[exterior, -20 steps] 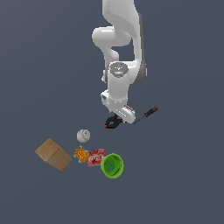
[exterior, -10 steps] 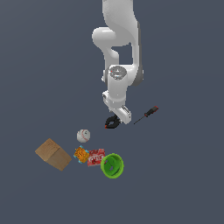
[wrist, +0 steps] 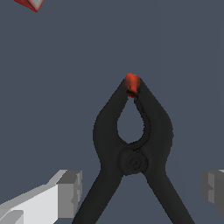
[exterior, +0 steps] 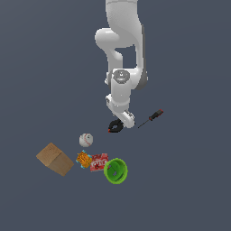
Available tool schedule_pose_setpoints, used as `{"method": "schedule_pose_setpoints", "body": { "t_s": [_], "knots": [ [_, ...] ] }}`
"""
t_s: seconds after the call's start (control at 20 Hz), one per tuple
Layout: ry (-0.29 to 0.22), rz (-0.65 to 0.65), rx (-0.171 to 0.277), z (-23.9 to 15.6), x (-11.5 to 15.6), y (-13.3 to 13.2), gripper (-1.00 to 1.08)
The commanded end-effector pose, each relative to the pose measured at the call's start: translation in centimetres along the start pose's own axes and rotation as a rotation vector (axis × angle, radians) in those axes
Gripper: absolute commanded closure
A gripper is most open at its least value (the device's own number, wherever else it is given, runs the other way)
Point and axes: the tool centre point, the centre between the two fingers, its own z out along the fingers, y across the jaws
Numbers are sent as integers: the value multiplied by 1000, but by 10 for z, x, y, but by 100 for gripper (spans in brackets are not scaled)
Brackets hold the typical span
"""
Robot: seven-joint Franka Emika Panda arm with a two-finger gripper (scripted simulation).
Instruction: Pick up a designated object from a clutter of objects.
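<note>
Tan box (exterior: 54,159) comes first on the exterior view's left. Going right, there is the white ball (exterior: 86,140), then the orange packet (exterior: 83,159), the red packet (exterior: 99,162) and the green bowl (exterior: 116,171). The black clamp (exterior: 115,127) lies apart from that bunch, up at about 2 o'clock from the ball. The screwdriver (exterior: 150,118) lies just past it, at about 2 o'clock from the clamp.

The job is only part done. The arm is low over the clamp, and the gripper (exterior: 122,121) is still coming down to it. But the clamp looks to be lying on the ground — not lifted yet. What is left, I think, is to go down further, then squeeze and lift.

In the wrist view the clamp (wrist: 133,153) fills the middle, with its red tip (wrist: 131,84) pointing away at 12 o'clock and its two handles spreading toward the camera. The fingers are wide apart — one pad (wrist: 70,192) sits at about 8 o'clock from the clamp's pivot and the other at about 4 o'clock. The handles lie between them. Neither pad touches the clamp yet; there is a gap on each side.
</note>
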Motion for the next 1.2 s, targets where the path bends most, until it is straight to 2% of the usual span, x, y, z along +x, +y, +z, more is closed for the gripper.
{"method": "schedule_pose_setpoints", "body": {
  "t_s": [0.0,0.4,0.7,0.75,1.15],
  "knots": [
    [0,1,-1,6,0,0,-92],
    [0,4,0,38,-1,1,-92],
    [0,5,0,46,0,1,-92],
    [0,5,0,46,0,1,108],
    [0,5,0,46,0,1,108]
  ]
}}
